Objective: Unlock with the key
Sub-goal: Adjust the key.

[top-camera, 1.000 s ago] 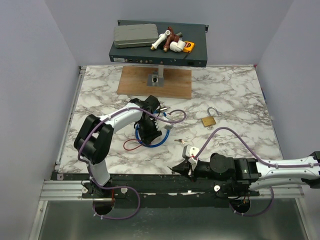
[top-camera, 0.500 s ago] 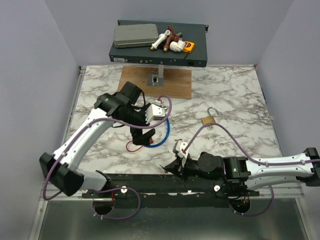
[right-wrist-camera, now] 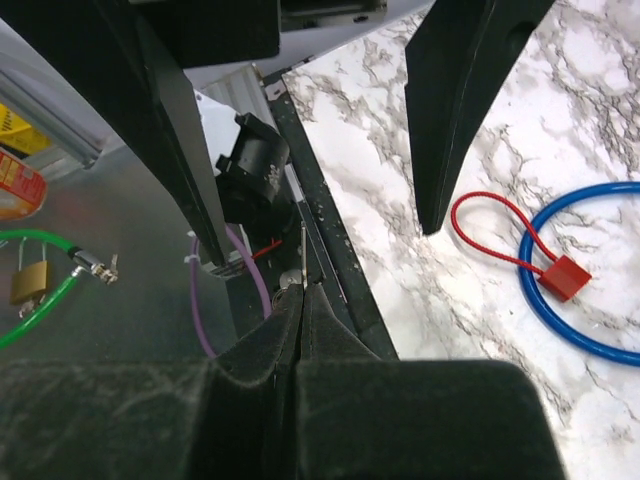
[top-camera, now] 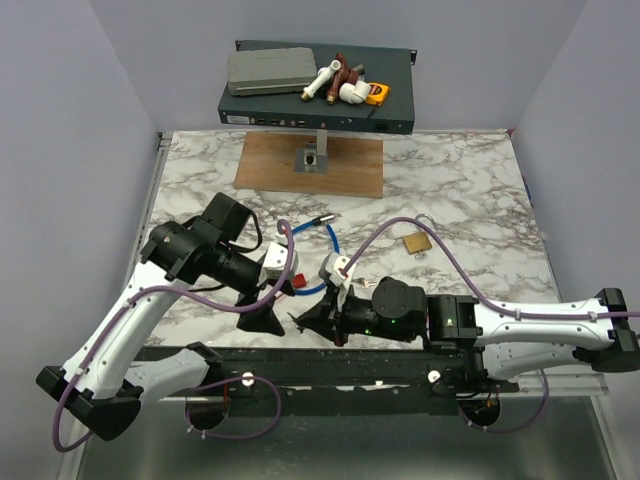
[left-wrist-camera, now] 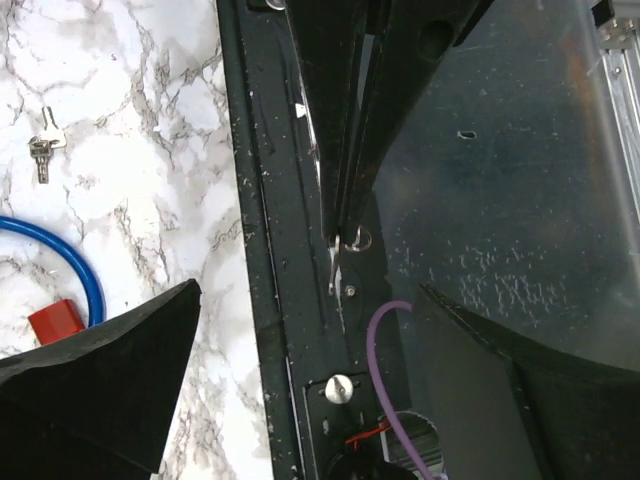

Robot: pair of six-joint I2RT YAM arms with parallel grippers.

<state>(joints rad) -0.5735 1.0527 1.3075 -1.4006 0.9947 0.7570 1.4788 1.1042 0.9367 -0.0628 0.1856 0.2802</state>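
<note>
Passing the key (left-wrist-camera: 335,265): closed right fingers (right-wrist-camera: 260,350) pinch it; open left fingers (left-wrist-camera: 100,370) should grip its 6 o'clock end.

Soft, even overhead light; faint shadows on table (top-camera: 470,190); right gripper (right-wrist-camera: 300,300) dark, blurred up close.

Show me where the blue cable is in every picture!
Top external: the blue looped cable lies near the middle of the picture.
Left wrist: its curve shows at the left edge.
Right wrist: its loop shows at the right edge.
Shared landmark: the small red plastic tag sits right at the cable's curve in all three views.
</note>
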